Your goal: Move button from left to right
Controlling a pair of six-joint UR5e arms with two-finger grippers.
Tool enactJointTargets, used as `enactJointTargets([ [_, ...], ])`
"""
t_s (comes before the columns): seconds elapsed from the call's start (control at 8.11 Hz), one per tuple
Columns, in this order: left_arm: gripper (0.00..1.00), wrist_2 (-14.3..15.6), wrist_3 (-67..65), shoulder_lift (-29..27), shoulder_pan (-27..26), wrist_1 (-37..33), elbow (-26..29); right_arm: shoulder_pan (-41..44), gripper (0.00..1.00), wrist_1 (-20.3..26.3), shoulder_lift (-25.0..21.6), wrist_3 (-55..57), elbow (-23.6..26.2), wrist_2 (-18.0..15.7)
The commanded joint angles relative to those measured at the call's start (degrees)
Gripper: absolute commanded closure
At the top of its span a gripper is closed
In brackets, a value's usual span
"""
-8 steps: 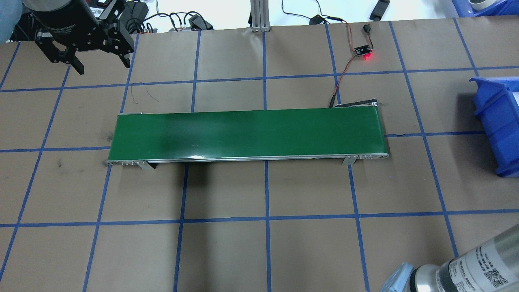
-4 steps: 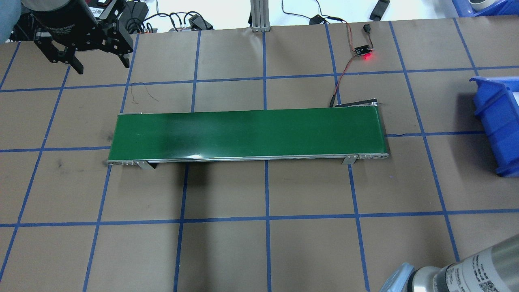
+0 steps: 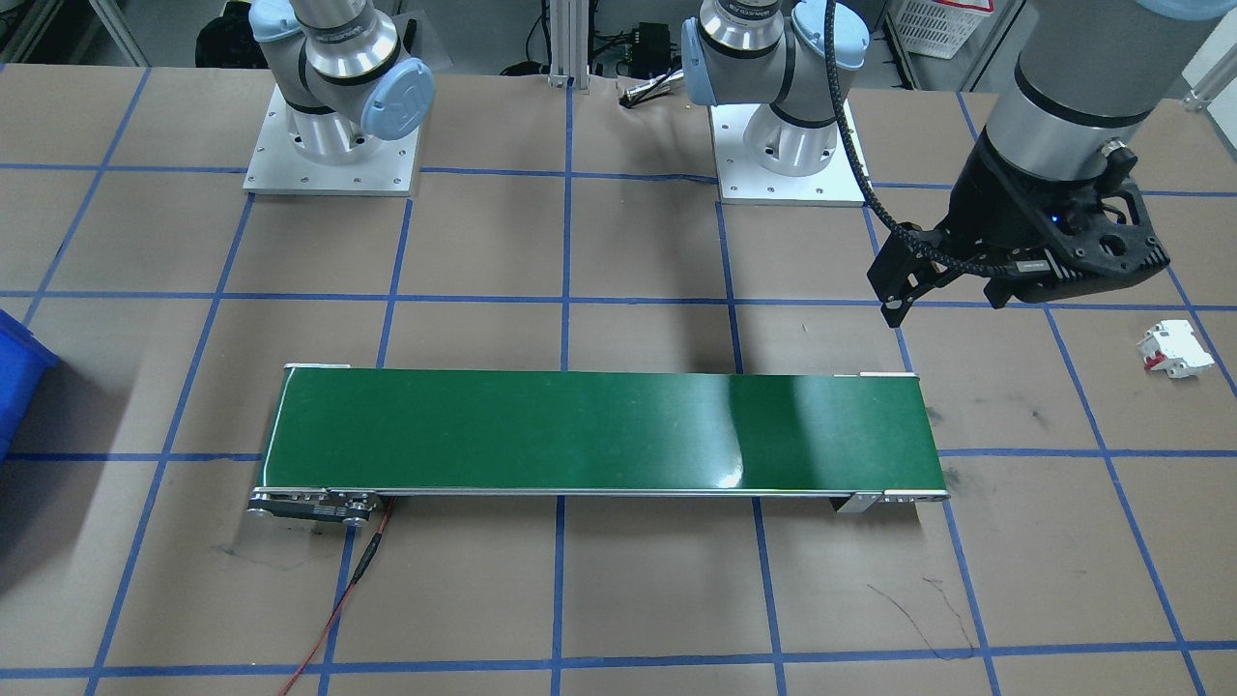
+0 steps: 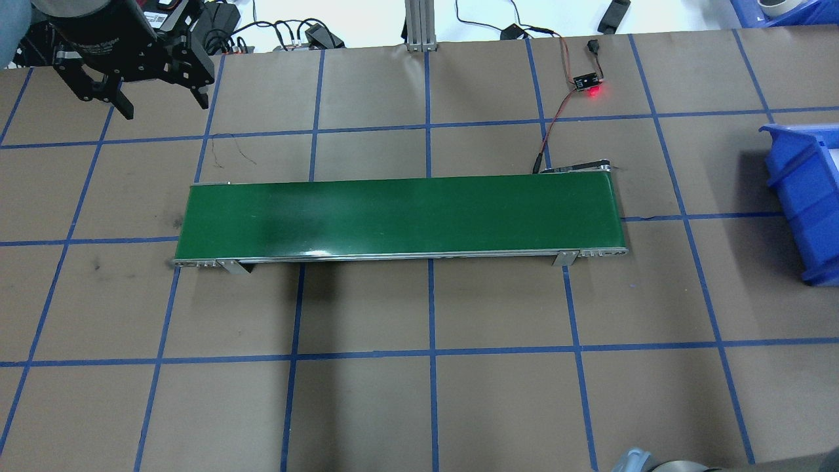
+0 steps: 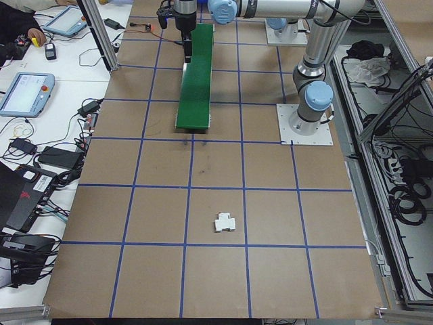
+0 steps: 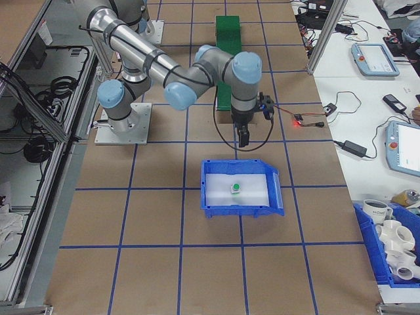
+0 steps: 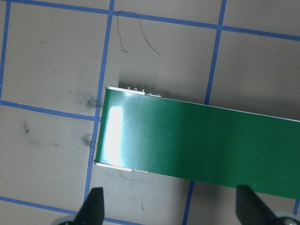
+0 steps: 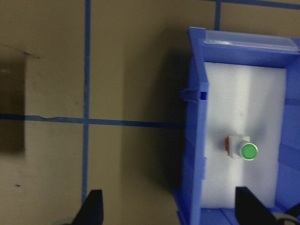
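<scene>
the button (image 8: 242,149) lies on the white pad inside the blue bin (image 8: 193,140), free of both grippers. in the right wrist view it sits above and between the two spread fingers (image 8: 93,206) of the right gripper (image 8: 171,208), nearer the right-hand one, touching neither. it stands upright, green cap facing up. the left gripper (image 4: 160,98) hangs with fingers apart and empty, beyond the left end of the green belt (image 4: 400,216), well away from the bin.
</scene>
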Motion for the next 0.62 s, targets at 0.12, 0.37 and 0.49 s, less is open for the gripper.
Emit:
enactJointTargets([
  [0.12,0.00,-0.02,-0.02,0.05,-0.06,-0.09,-0.06,23.56,0.00,5.02,-7.62,21.05,-0.75,3.42],
  [0.37,0.00,-0.02,-0.02,0.14,0.02,0.00,-0.14,35.18,0.00,4.32,-7.89,31.96,-0.76,1.41],
  [0.49,0.00,-0.02,-0.02,0.14,-0.06,-0.09,-0.14,37.40,0.00,4.32,-7.98,35.93,-0.76,1.92],
])
